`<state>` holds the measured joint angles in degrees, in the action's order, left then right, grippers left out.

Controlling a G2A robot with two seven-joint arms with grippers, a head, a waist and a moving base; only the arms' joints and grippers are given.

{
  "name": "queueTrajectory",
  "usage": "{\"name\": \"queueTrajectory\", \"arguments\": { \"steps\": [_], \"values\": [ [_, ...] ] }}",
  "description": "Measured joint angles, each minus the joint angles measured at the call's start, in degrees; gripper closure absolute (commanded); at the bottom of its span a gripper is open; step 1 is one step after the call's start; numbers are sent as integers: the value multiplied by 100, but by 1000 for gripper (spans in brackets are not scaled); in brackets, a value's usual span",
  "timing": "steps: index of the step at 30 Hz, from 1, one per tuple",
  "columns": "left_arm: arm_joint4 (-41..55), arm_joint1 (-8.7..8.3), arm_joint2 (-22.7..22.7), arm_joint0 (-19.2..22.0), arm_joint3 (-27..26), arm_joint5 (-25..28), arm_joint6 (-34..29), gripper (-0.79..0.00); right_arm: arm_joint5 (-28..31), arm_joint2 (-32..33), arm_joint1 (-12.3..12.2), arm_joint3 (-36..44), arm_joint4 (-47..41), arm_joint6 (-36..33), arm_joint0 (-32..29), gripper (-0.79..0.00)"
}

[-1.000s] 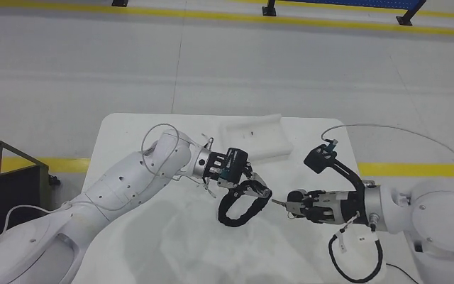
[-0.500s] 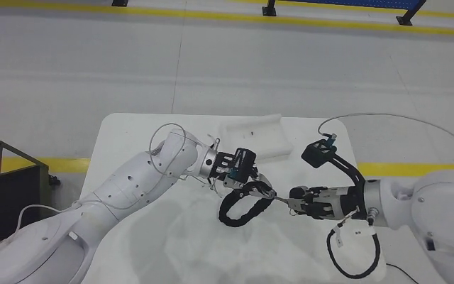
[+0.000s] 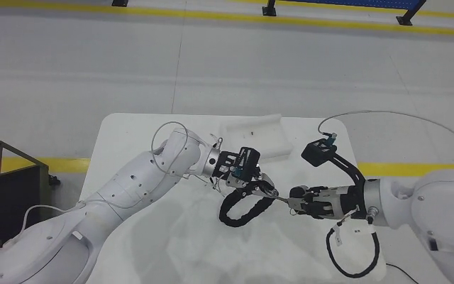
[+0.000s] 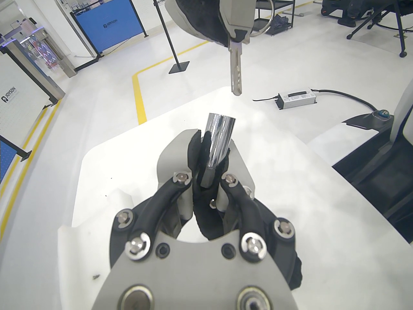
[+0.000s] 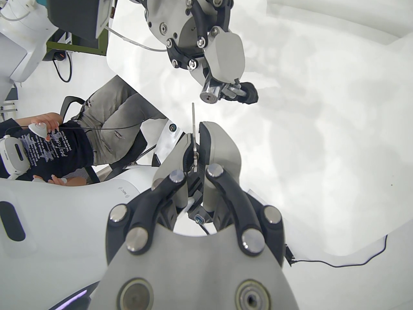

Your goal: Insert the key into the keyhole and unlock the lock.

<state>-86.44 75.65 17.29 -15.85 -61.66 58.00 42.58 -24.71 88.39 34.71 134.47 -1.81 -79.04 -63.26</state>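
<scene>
lock [image 4: 218,130] — clenched in left gripper [image 4: 209,153], over table middle, sits closer to key [image 4: 236,72] than second ago. key — pinched in right gripper [image 5: 193,140], tip just short of keyhole [image 5: 208,97]; insertion not yet begun.

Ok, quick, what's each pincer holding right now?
Left pincer: closed on the lock, by its metal barrel.
Right pincer: closed on the key, tip not yet in the keyhole.

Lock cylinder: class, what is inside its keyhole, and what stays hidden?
The keyhole holds nothing: the key, in the right gripper, ends short of the lock cylinder. The slot's depth is hidden, and the left gripper covers the cylinder's base.
</scene>
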Motion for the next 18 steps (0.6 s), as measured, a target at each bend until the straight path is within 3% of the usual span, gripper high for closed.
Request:
{"name": "queueTrajectory", "arguments": {
  "steps": [18],
  "values": [
    [78, -42, 39, -15, -33, 0, -50, 0, -251, 90, -131, 9, 100, 199, -280, 0]
  ]
}}
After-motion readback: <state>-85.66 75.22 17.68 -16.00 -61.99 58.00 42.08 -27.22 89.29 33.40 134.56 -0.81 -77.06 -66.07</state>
